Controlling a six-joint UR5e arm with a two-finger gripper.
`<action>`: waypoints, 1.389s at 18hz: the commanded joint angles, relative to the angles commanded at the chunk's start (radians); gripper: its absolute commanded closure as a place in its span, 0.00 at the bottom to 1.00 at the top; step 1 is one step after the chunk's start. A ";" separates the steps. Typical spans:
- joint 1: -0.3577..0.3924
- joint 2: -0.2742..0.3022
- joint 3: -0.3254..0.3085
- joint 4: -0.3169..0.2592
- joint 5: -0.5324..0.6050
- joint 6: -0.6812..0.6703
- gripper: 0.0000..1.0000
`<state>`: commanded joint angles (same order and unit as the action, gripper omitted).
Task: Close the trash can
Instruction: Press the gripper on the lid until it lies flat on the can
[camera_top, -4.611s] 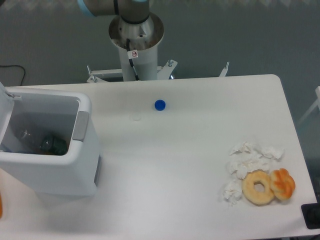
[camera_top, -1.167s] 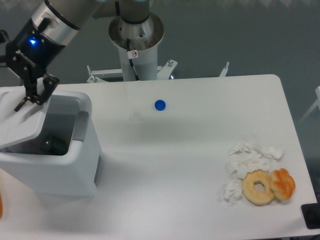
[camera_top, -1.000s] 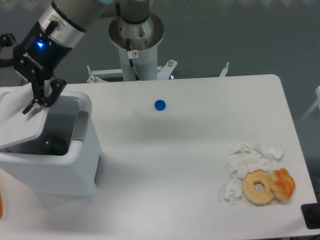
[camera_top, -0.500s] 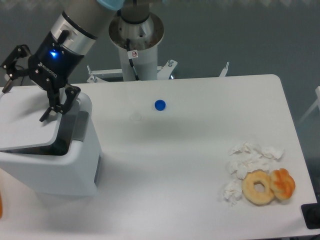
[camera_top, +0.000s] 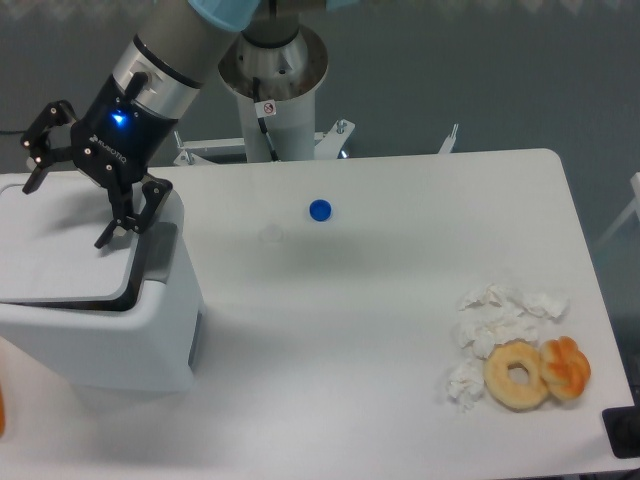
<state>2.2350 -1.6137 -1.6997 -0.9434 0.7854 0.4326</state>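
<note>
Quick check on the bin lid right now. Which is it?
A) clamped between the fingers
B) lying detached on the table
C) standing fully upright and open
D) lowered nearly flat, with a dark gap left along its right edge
D: the lid of the trash can lies almost flat over the opening, a thin dark gap showing beside the grey tab, while the open gripper sits above it, gripping nothing.

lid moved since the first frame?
Yes. The lid has swung down from upright at the left to nearly flat over the trash can opening; the gripper hovers above.
</note>
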 joint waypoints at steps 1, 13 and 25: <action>0.002 -0.002 0.000 0.002 0.000 0.000 0.00; 0.035 -0.005 -0.009 0.000 0.000 0.000 0.00; 0.035 -0.006 -0.025 0.000 0.000 0.000 0.00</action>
<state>2.2703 -1.6199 -1.7242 -0.9434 0.7854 0.4326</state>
